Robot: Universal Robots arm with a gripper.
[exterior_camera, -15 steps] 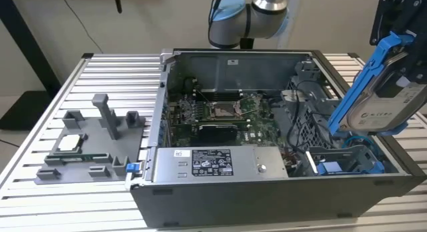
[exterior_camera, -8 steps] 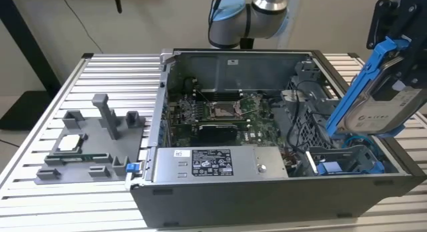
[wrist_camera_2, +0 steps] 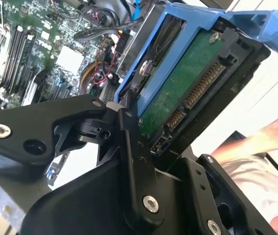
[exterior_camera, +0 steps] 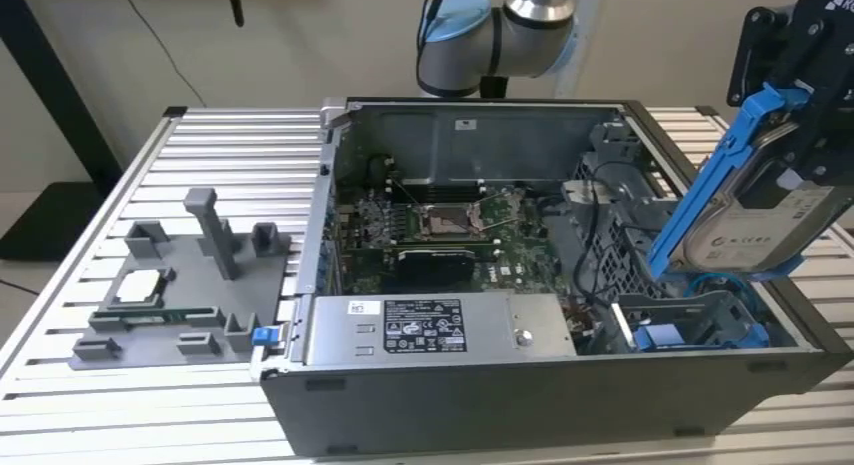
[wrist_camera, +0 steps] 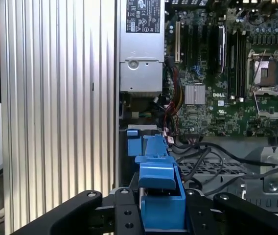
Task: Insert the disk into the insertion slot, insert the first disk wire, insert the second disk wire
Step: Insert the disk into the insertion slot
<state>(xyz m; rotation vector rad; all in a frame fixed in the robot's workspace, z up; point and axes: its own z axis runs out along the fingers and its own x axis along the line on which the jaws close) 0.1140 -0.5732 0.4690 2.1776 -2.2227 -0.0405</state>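
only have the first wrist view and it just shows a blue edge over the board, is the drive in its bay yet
observer: Not yet. In the exterior view the gripper holds the drive tilted, with its lower end close above the bay at the exterior view's right end of the case.
operator: ok, any cable plugged into it
observer: No. In the second wrist view the drive's green circuit board faces the camera and its connector is bare.
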